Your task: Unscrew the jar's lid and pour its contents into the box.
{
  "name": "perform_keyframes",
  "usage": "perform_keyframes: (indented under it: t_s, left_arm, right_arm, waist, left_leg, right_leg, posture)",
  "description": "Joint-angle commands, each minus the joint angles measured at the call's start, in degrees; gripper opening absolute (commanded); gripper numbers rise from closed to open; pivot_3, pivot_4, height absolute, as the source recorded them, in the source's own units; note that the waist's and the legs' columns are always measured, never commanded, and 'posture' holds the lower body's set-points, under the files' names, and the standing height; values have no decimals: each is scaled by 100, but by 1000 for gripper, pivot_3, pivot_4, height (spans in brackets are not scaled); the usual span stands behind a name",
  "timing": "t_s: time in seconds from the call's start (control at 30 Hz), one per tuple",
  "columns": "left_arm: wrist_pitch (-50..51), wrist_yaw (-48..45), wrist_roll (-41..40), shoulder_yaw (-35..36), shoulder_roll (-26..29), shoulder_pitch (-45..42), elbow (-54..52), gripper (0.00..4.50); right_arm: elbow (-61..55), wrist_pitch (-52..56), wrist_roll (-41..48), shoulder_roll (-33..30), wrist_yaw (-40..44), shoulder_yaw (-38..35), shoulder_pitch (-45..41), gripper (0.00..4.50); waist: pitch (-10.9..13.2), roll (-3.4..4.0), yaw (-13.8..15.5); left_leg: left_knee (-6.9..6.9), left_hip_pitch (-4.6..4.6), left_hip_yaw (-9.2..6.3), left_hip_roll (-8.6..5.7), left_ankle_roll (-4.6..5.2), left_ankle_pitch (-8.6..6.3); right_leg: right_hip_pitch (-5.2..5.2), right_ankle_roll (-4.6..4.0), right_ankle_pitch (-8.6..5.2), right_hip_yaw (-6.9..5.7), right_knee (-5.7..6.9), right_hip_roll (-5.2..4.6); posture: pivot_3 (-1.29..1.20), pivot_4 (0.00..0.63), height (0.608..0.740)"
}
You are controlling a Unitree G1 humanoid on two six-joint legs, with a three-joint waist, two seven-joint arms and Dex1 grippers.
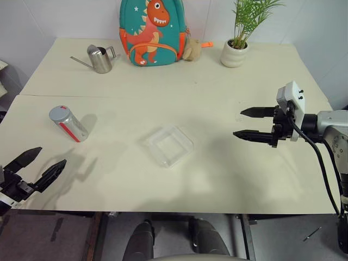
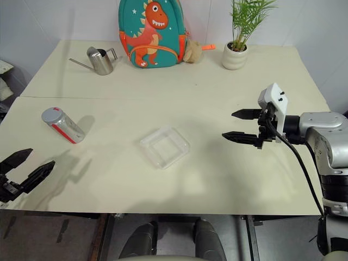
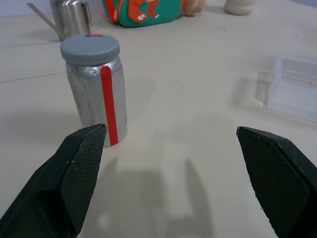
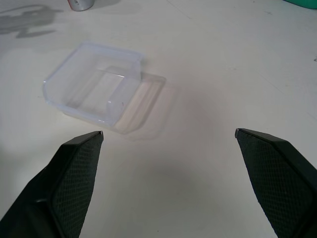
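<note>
**Spotter:** Where's the jar right now?

**Me:** The jar [image 1: 69,125] stands on the table [image 1: 217,179] out at my ten o'clock, silvery with its red stripe facing me. The lid [image 1: 58,113] is on top, grey with a small red mark. My left gripper [image 1: 38,167] hovers near the table's front edge at about eight o'clock, fingers spread wide, nothing between them. It sits near the jar but not touching it.

**Spotter:** And the box?

**Me:** The box [image 1: 169,145], clear plastic, lies flat near the middle of the table, dead ahead at twelve. I can't make out any contents from here. My right gripper [image 1: 251,125] hangs above the table at two o'clock, pointing across toward the box, fingers also spread apart and holding nothing, well apart from the box.

**Spotter:** Anything behind?

**Me:** Along the far edge: a steel watering can [image 1: 100,58] at eleven, a dinosaur backpack [image 1: 153,31] at twelve, a potted plant [image 1: 239,38] at one.
</note>
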Motion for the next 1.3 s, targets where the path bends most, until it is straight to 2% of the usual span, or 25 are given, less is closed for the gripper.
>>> perform_keyframes:
  t_s: [0.03, 0.23, 0.5, 0.67, 0.77, 0.9, 1.03, 1.13, 1.3]
  left_arm:
    - [7, -34, -178, 191, 68, 117, -195, 4480]
    - [-3, 138, -206, 248, -18, 218, -330, 4480]
    - [-294, 887, 187, 177, -103, -226, -79, 4480]
    - [-499, 1791, 571, -82, -611, -435, -360, 4480]
    - [-800, 2033, 758, -137, -743, -667, -171, 4480]
    - [-969, 2368, 1003, -439, -982, -901, -67, 4480]
    - [-1077, 2611, 1190, -769, -1099, -1310, 221, 4480]
    - [-1182, 2747, 1332, -980, -1145, -1574, 472, 4480]
    - [-1342, 2958, 1482, -1171, -1162, -1952, 901, 4480]
  right_arm:
    - [-235, 24, 181, 82, -40, -113, -106, 4500]
    - [-409, 73, 323, 302, -141, -89, -159, 4500]
    - [-721, -97, 629, 623, 174, 64, -250, 4500]
    - [-651, -213, 710, 793, 312, 106, -292, 4500]
    - [-511, -330, 604, 956, 273, 244, -380, 4500]
    - [-220, -560, 446, 1123, 357, 387, -516, 4500]
    - [-15, -726, 339, 1282, 400, 520, -666, 4500]
    - [60, -801, 304, 1355, 408, 563, -733, 4500]
    - [116, -867, 279, 1408, 411, 583, -770, 4500]
  waist:
    - [0, -1, -1]
    - [0, -3, -8]
    - [-1, -5, -2]
    - [-1, -7, 1]
    - [-5, -45, 0]
    - [-7, -50, -4]
    - [-7, -51, -1]
    - [-7, -52, -1]
    - [-7, -52, -1]
  left_leg:
    - [0, 0, 0, 0, 0, 0]
    - [0, 5, 15, 1, 2, -2]
    - [1, 16, 32, 1, 6, -5]
    - [2, 24, 56, 0, 8, -6]
    - [3, 29, 67, 1, 10, -7]
    - [11, 32, 83, 1, 10, -8]
    - [15, 35, 91, 0, 11, -8]
    - [15, 35, 91, 0, 11, -8]
    - [14, 31, 91, 1, 10, -12]
  right_leg:
    - [0, 0, 0, 0, 0, 0]
    - [0, 3, 1, 17, 0, 1]
    - [3, 11, 6, 37, 0, 3]
    - [3, 31, 17, 62, 0, 2]
    - [3, 67, 36, 74, 2, 7]
    - [3, 59, 34, 93, 0, 8]
    - [4, 67, 39, 103, -1, 9]
    - [3, 129, 73, 102, -1, 9]
    - [0, 135, 76, 101, -3, 10]
  posture:
    - [0, 150, 740]
    - [0, 150, 740]
    - [0, 150, 740]
    - [0, 150, 740]
    - [0, 150, 740]
    - [0, 150, 740]
    - [0, 150, 740]
    - [0, 150, 740]
    - [0, 150, 740]
